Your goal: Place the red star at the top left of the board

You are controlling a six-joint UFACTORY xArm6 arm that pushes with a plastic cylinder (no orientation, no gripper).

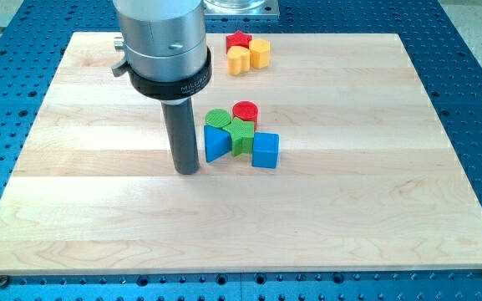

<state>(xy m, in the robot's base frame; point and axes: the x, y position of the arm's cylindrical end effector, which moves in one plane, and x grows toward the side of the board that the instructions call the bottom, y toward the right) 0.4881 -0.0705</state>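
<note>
The red star [238,39] lies near the view's top, a little right of the middle, touching two yellow blocks: a yellow heart-like block [239,60] and a yellow hexagonal block [260,53]. My tip [187,170] stands on the wooden board [98,209], well below the star and just left of a blue triangular block [215,144]. That block belongs to a cluster with a green round block [218,118], a green star-like block [241,134], a red cylinder [246,111] and a blue cube [266,150].
The arm's grey metal body [161,38] hangs over the board's top middle-left and hides part of it. A blue perforated table [474,50] surrounds the board. A metal base [239,7] sits at the top edge.
</note>
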